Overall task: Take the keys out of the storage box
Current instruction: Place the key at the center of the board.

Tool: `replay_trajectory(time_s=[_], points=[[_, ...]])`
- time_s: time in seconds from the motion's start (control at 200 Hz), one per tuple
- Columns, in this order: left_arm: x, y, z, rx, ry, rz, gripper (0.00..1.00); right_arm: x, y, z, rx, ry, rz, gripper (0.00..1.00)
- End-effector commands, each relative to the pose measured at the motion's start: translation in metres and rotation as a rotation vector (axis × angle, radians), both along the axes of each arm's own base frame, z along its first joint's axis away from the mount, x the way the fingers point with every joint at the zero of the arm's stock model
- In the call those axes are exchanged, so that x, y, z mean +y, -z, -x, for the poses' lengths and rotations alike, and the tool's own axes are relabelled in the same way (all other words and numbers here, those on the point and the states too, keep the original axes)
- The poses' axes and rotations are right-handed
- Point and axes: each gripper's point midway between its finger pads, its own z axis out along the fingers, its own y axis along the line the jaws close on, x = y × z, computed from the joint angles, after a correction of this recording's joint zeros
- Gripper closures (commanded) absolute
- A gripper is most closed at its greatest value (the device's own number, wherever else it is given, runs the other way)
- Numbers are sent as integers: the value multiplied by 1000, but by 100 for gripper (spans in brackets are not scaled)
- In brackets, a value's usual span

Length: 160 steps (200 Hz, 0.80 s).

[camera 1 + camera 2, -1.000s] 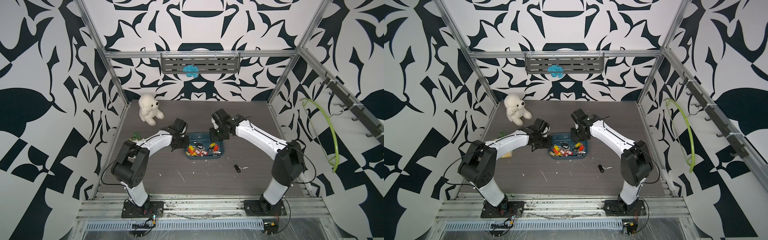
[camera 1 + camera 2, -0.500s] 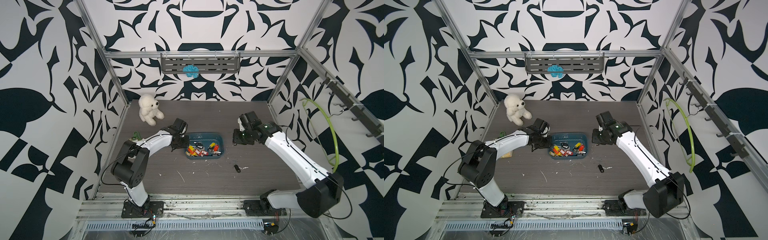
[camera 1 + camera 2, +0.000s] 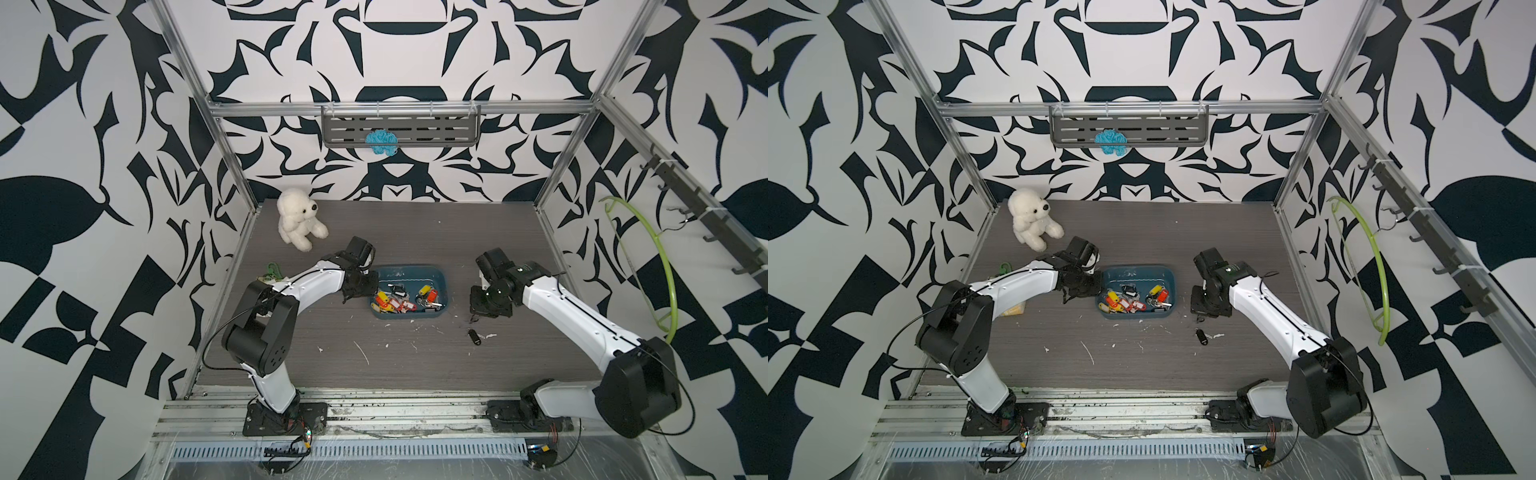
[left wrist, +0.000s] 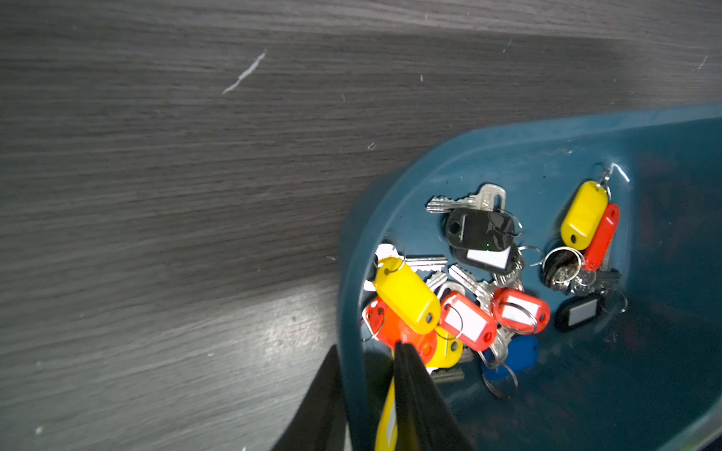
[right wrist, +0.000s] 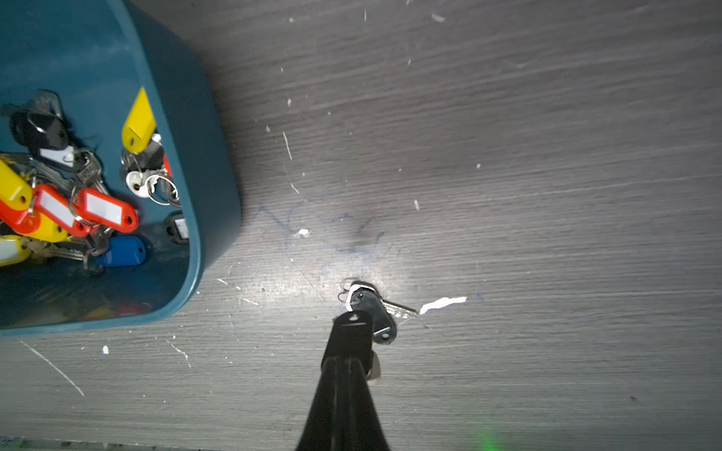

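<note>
a loose key lies on the table just on the near side of the r pincer, white scrap beside it. r pincer is closed on a black-tag key, low over the table. box sits just to its left w/ the rest of the keys inside. l pincer clamps the box's end wall, one finger in, one out. bear well behind it.

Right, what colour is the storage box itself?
The storage box is dark teal-blue, seen best in the left wrist view.
</note>
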Motion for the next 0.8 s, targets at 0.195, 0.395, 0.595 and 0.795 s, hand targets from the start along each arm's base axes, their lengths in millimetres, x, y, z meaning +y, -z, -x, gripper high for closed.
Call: replay_trajectory(time_s=[0.195,0.395,0.595,0.795], points=[[0,4,5,17,-1,2,74,42,0,29,35,-17,-194,100],[0,2,4,15,-3,4,74,69,9,32,79,-74,-197,100],[1,1,5,14,-4,1,74,75,30,36,135,-60,-195,100],[0,2,5,16,-1,3,74,78,40,41,163,-68,-168,89]])
